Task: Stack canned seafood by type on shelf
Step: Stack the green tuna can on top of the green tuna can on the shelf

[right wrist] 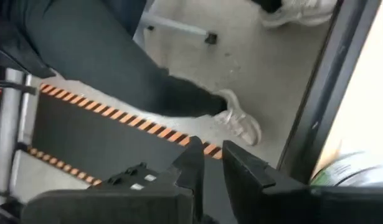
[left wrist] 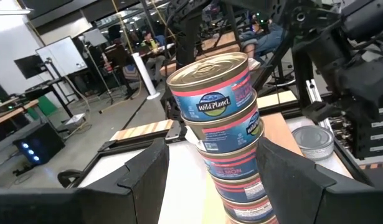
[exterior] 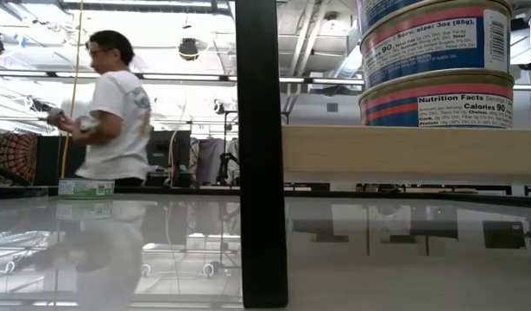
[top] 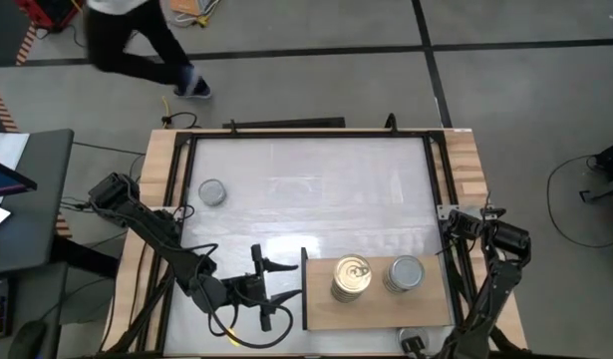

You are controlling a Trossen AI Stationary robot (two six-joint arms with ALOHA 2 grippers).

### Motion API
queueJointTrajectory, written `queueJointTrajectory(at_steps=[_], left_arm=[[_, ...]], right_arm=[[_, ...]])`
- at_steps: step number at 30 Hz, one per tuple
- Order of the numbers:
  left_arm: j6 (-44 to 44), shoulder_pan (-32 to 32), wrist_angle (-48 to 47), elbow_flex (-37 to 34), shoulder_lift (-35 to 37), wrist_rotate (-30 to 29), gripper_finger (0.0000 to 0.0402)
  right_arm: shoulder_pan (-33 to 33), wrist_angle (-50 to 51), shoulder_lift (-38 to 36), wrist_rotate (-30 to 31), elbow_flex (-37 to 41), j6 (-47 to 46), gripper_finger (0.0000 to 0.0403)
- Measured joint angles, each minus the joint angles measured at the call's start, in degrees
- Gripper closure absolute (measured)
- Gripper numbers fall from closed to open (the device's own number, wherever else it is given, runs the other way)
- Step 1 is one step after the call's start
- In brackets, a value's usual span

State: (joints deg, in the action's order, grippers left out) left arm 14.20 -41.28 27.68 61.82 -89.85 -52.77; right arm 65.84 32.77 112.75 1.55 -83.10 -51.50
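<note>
On the shelf [top: 321, 309], at the table's near right, stand two stacks of canned seafood: a gold-lidded stack [top: 351, 276] and a silver-lidded stack [top: 406, 272]. A single tin [top: 213, 191] sits on its base on the white table at the far left. My left gripper [top: 278, 291] is level and open just left of the shelf, aimed at the gold-lidded stack [left wrist: 225, 124]; its fingers stand short of the stack and touch nothing. My right gripper [right wrist: 215, 163] hangs at the near edge beside the shelf, tilted down, with its fingers together and nothing between them.
A blurred tin [right wrist: 356, 168] shows beside my right gripper. Wooden side rails [top: 156, 199] and dark frame bars border the white table. A person [exterior: 114, 108] walks beyond the far left corner. Free room lies across the table's middle and far right.
</note>
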Motion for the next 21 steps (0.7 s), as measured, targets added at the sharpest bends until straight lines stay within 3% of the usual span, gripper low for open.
queueJointTrajectory(at_steps=[5, 21], left_arm=[[0.15, 0.0, 0.0, 0.0, -0.01, -0.02, 0.0173], [0.55, -0.07, 0.0, 0.0, -0.01, -0.04, 0.0173]], right_arm=[[-0.37, -0.24, 0.02, -3.01, 1.13, -2.5, 0.0334], [0.0, -1.38, 0.04, -3.17, 1.08, -0.69, 0.0373]])
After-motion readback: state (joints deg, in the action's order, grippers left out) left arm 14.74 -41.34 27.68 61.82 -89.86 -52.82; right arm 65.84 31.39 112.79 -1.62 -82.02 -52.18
